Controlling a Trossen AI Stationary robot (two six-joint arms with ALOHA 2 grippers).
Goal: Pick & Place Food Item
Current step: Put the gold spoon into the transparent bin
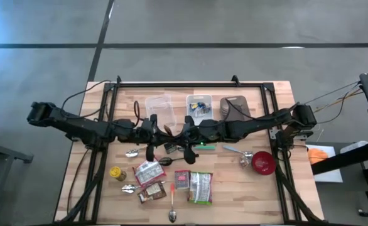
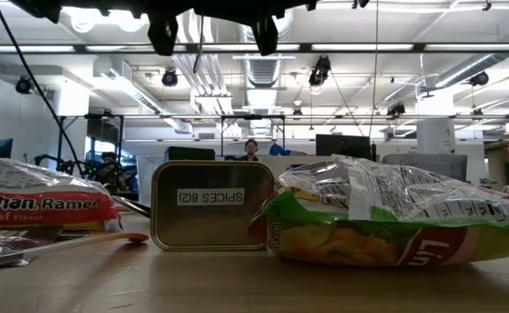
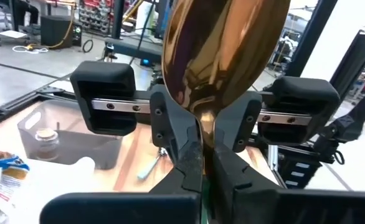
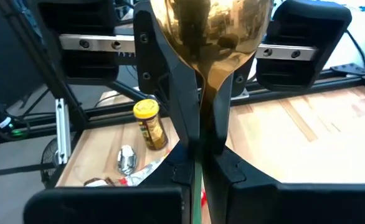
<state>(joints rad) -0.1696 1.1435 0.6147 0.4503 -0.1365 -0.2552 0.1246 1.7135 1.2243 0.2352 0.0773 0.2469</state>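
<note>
A golden spoon point(image 3: 223, 56) stands upright above the middle of the table, bowl up, between my two grippers, which face each other. My left gripper point(image 3: 205, 155) comes in level from the table's left and is shut on it. My right gripper point(image 4: 201, 149) comes from the right and is shut on the same spoon point(image 4: 210, 31). From above, the spoon point(image 1: 169, 130) shows small between the left gripper point(image 1: 159, 130) and the right gripper point(image 1: 184, 132). Food packets point(image 1: 147, 171) lie flat on the near half of the table, touched by neither gripper. My left gripper pinches the spoon's handle just below the bowl point(image 3: 205, 127) between its two fingers, level, from the table's left. The spoon stands upright with its bowl above the fingers, clear of the table. My right gripper pinches the same handle below the bowl point(image 4: 204, 99) between its two fingers, coming from the table's right, nearly level. Its fingers lie across the handle, opposite the left gripper's.
A ramen packet point(image 2: 42, 209), a spice tin point(image 2: 211, 206) and a chips bag point(image 2: 393, 217) sit near the front edge. A yellow-lidded jar point(image 1: 117, 172), loose spoons and a red bowl point(image 1: 263, 162) lie around. Clear containers point(image 1: 159, 105) stand at the far edge.
</note>
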